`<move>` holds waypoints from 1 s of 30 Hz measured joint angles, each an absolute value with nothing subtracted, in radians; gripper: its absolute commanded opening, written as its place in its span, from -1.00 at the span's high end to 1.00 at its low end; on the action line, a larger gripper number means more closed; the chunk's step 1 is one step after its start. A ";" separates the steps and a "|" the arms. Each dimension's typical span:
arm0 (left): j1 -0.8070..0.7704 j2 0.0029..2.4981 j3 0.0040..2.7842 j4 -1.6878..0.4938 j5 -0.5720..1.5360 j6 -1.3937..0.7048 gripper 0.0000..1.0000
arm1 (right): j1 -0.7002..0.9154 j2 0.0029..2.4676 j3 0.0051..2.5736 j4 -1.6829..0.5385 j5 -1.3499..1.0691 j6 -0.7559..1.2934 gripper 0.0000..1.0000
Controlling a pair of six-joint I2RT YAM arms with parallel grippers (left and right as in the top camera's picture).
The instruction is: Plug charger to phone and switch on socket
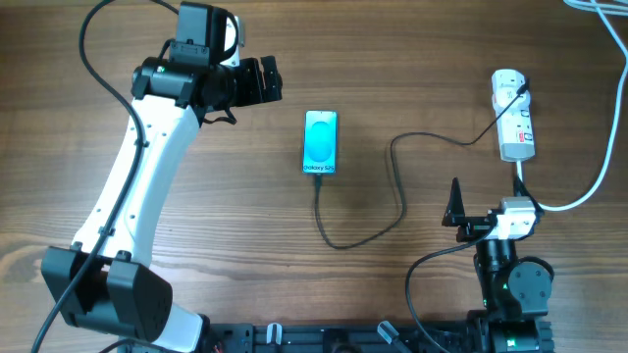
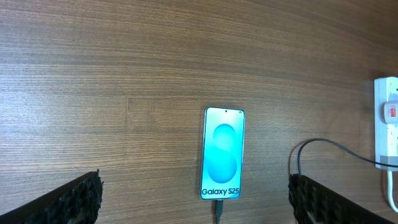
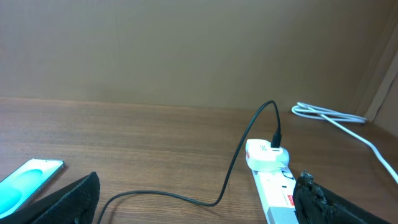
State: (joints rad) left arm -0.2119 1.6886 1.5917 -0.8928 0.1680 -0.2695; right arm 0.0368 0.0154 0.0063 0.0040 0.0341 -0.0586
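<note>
- Right gripper (image 3: 198,185): spread wide, empty, touching nothing.
- Socket (image 1: 513,118): ahead and slightly right of it, near but not under it. Long axis running away from the base, roughly in line with the reach.
- Nearer arm: right, clearly. Left gripper (image 1: 275,80) well apart, beyond the phone (image 1: 321,142), also splayed open and empty.
- Red switch marks (image 3: 290,200) just beside the right finger in the wrist view; on/off unreadable.
- Charger (image 3: 275,135): plugged in at socket's far end, looping across the table (image 1: 196,196) to phone's near short edge. Looks seated there, judging by left wrist view.
- Phone: mid-table, cyan screen up, long axis parallel to socket.
- Judgement: only the switch press left. Needs a short forward-right reach, then a fingertip down on the rocker. Risk of snagging the charger loop beside the gripper.
</note>
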 measured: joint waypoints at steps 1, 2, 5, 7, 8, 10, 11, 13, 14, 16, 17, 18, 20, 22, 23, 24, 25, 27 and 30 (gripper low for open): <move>-0.212 1.689 1.592 -0.893 0.168 -0.270 -1.00 | 0.037 0.015 0.006 0.004 0.034 -0.059 -0.99; -0.212 1.689 1.592 -0.893 0.168 -0.270 -1.00 | 0.037 0.015 0.006 0.004 0.034 -0.059 -0.99; -0.212 1.689 1.592 -0.893 0.168 -0.270 -1.00 | 0.037 0.015 0.006 0.004 0.034 -0.059 -0.98; -0.212 1.689 1.592 -0.893 0.168 -0.270 -1.00 | 0.037 0.015 0.006 0.004 0.034 -0.059 -0.98; -0.212 1.689 1.592 -0.893 0.168 -0.270 -1.00 | 0.037 0.015 0.006 0.004 0.034 -0.059 -0.99; -0.212 1.689 1.592 -0.893 0.168 -0.270 -1.00 | 0.037 0.015 0.006 0.004 0.034 -0.059 -0.99; -0.212 1.689 1.592 -0.893 0.168 -0.270 -1.00 | 0.037 0.015 0.006 0.004 0.034 -0.059 -0.99; -0.212 1.689 1.592 -0.893 0.168 -0.270 -1.00 | 0.037 0.015 0.006 0.004 0.034 -0.059 -0.99; -0.212 1.689 1.592 -0.893 0.168 -0.270 -1.00 | 0.037 0.015 0.006 0.004 0.034 -0.059 -0.99; -0.212 1.689 1.592 -0.893 0.168 -0.270 -1.00 | 0.037 0.015 0.006 0.004 0.034 -0.059 -0.99; -0.212 1.689 1.592 -0.893 0.168 -0.270 -1.00 | 0.037 0.015 0.006 0.004 0.034 -0.059 -1.00; -0.212 1.689 1.592 -0.893 0.168 -0.270 -1.00 | 0.037 0.015 0.006 0.004 0.034 -0.059 -1.00; -0.212 1.689 1.592 -0.897 0.168 -0.269 -1.00 | 0.037 0.015 0.006 0.004 0.034 -0.059 -0.99; -0.212 1.688 1.592 -0.962 0.168 -0.269 -1.00 | 0.037 0.015 0.006 0.004 0.034 -0.059 -1.00; -0.212 1.687 1.591 -1.011 0.168 -0.269 -1.00 | 0.037 0.015 0.006 0.004 0.034 -0.059 -1.00; -0.212 1.686 1.590 -1.036 0.168 -0.269 -1.00 | 0.036 0.015 0.006 0.004 0.034 -0.059 -1.00; -0.212 1.682 1.590 -1.053 0.168 -0.269 -1.00 | 0.037 0.015 0.006 0.004 0.034 -0.059 -0.99; -0.212 1.667 1.589 -1.082 0.168 -0.269 -1.00 | 0.037 0.015 0.006 0.004 0.034 -0.059 -0.99; -0.212 1.608 1.542 -1.086 0.164 -0.269 -1.00 | 0.036 0.015 0.006 0.004 0.034 -0.059 -0.99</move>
State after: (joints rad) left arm -0.2123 1.6077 1.5425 -1.0859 0.1642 -0.2687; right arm 0.0364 0.0151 0.0063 0.0044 0.0341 -0.0586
